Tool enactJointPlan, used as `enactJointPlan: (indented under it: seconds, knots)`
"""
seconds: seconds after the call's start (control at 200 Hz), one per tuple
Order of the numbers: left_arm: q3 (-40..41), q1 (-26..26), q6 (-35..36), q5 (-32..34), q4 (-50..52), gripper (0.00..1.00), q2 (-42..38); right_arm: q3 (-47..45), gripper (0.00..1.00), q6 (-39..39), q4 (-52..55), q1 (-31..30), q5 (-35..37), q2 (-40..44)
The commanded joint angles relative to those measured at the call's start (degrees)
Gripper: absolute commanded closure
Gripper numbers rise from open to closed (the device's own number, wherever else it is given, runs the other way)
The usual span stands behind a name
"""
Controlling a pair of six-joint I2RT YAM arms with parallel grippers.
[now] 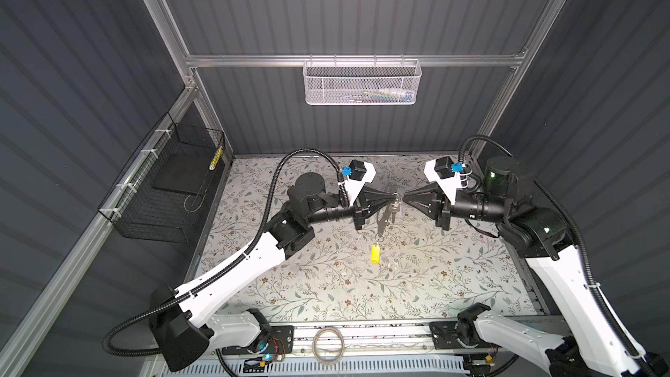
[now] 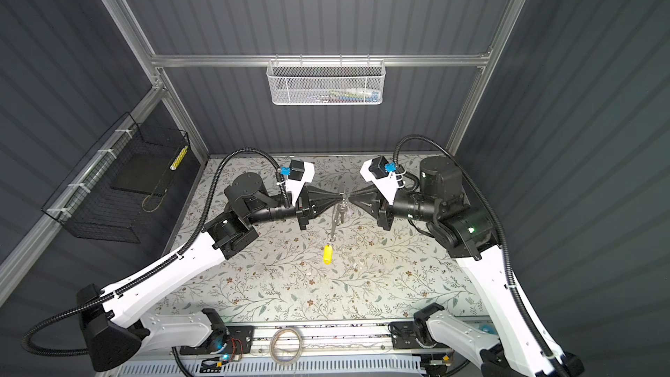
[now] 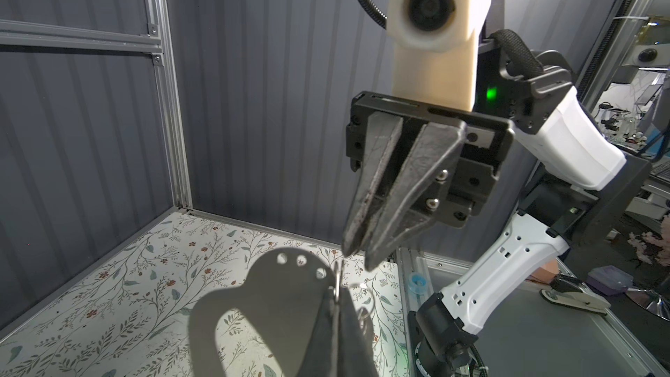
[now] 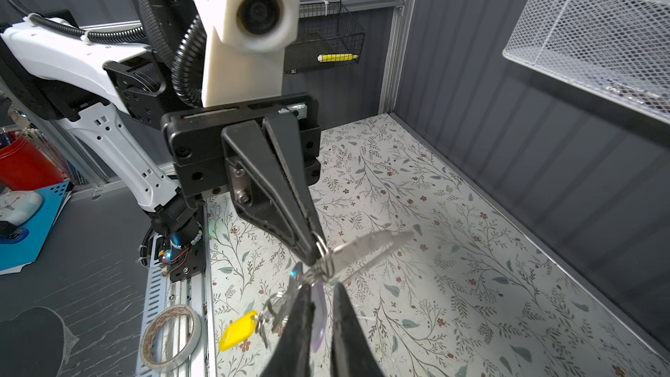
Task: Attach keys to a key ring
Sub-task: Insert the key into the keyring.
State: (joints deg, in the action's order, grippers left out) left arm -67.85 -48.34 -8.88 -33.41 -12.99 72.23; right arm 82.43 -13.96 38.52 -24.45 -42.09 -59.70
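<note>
**Hidden or unclear parts.** In both top views the spot where the two tools meet is too small to resolve, so the wrist views carry the detail. The left tool (image 4: pixel 315 248) is closed on the rim of the key ring (image 3: pixel 275 306), where a thin wire ring (image 4: pixel 324 262) sits at its tips. The key ring is a flat dark grey loop held in the air over the middle of the tabletop (image 1: pixel 453 284). The frame edge cuts off its lower part in the left wrist view, and in the right wrist view it is only a pale blur.

The right tool (image 3: pixel 360 259) stands tip to tip with the left tool, its jaws a narrow gap apart, and nothing is seen gripped between them. The lilac key (image 4: pixel 319 317) shows in that gap, partly covered by one finger; whether it touches a finger cannot be told. The yellow key (image 1: pixel 374 253) hangs below the loop's narrow end; it hangs clear of the tabletop.

**Containers.**
- A white mesh basket (image 1: pixel 344 85) on the rear rail holds a few coloured items, unreadable through the mesh.
- A black wire basket (image 1: pixel 145 219) on the left wall holds a flat dark slab (image 1: pixel 181 175) and a yellow item (image 1: pixel 216 159) at its rear corner.
- A tape roll (image 1: pixel 328 346) lies on the front rail — outside both baskets.
</note>
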Motion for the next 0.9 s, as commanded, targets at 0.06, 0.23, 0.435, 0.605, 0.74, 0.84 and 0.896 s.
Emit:
enactJointPlan:
  seconds: [0.06, 0.23, 0.435, 0.605, 0.74, 0.84, 0.896]
  knots:
    - [-1.5, -0.3, -1.0, -2.5, -2.1, 1.00, 0.0, 1.6, 0.87, -0.2, -0.2, 0.2, -1.3, -0.5]
    - [-2.1, -0.4, -1.1, -3.1, -1.6, 1.00, 0.2, 1.5, 0.90, -0.2, -0.2, 0.2, -2.2, -0.8]
    - [-2.2, -0.3, -1.0, -2.6, -1.5, 1.00, 0.2, 1.1, 0.91, 0.1, 0.1, 0.2, -3.9, -0.9]
    - [-2.4, -0.3, -0.9, -2.5, -1.5, 1.00, 0.2, 0.5, 0.93, 0.5, 0.0, 0.2, -5.3, -1.0]
    - [-2.5, -0.3, -0.9, -2.1, -1.8, 1.00, 0.3, 0.4, 0.93, 0.9, -0.2, 0.2, -6.7, -1.4]
    - [-2.6, -0.3, -1.0, -2.0, -2.0, 1.00, 0.5, 0.4, 0.93, 1.1, -0.3, 0.2, -7.4, -1.6]
    - [-2.5, -0.4, -1.0, -1.9, -2.2, 1.00, 0.6, 0.4, 0.93, 1.2, -0.4, 0.1, -7.6, -1.7]
